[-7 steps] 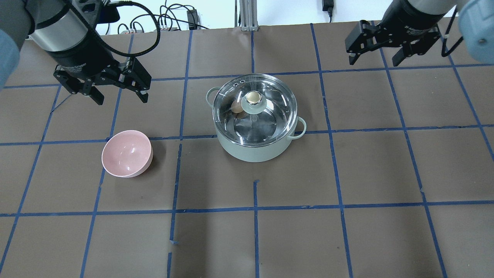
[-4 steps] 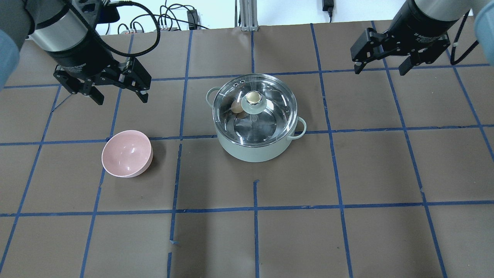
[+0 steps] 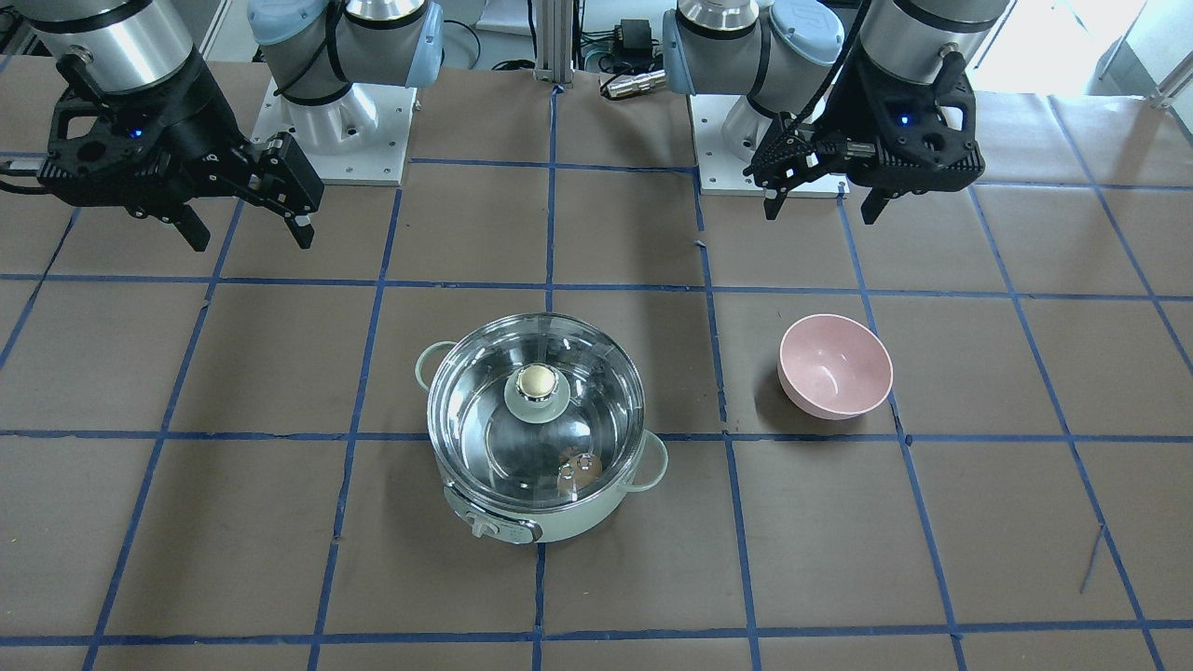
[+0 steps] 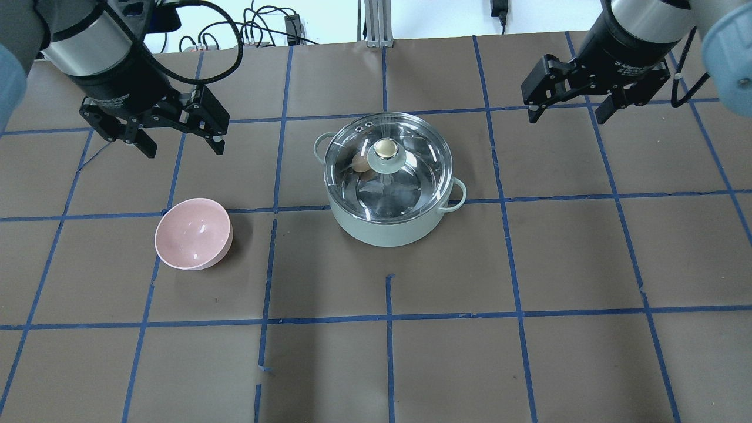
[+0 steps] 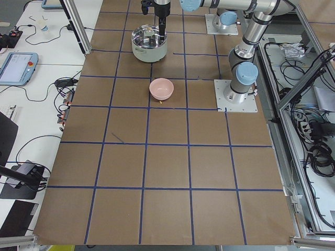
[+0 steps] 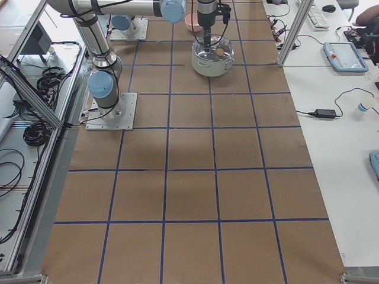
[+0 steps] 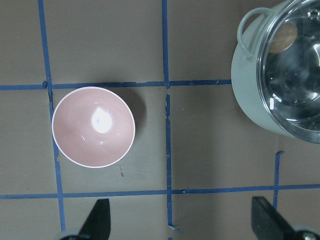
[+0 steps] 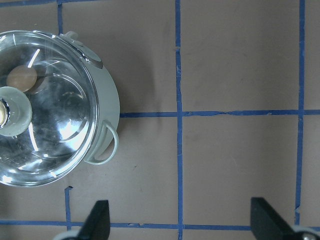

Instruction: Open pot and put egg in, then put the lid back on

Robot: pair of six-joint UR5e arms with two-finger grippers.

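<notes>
The mint-green pot [image 4: 388, 226] stands mid-table with the glass lid [image 4: 411, 176] on it, beige knob [image 4: 385, 148] at its centre. The light-brown egg [image 4: 359, 163] lies inside, seen through the glass; it also shows in the front view [image 3: 567, 477], left wrist view [image 7: 283, 36] and right wrist view [image 8: 22, 79]. My left gripper [image 4: 179, 144] is open and empty, high over the table to the pot's left. My right gripper [image 4: 567, 108] is open and empty, high at the pot's far right.
An empty pink bowl [image 4: 192, 233] sits left of the pot, below my left gripper. Cables [image 4: 258, 32] lie beyond the far table edge. Blue tape lines grid the brown table [image 4: 529, 352].
My right gripper has swung slightly back to the left after drifting right. The left gripper, pot, lid, egg and bowl have not moved.
</notes>
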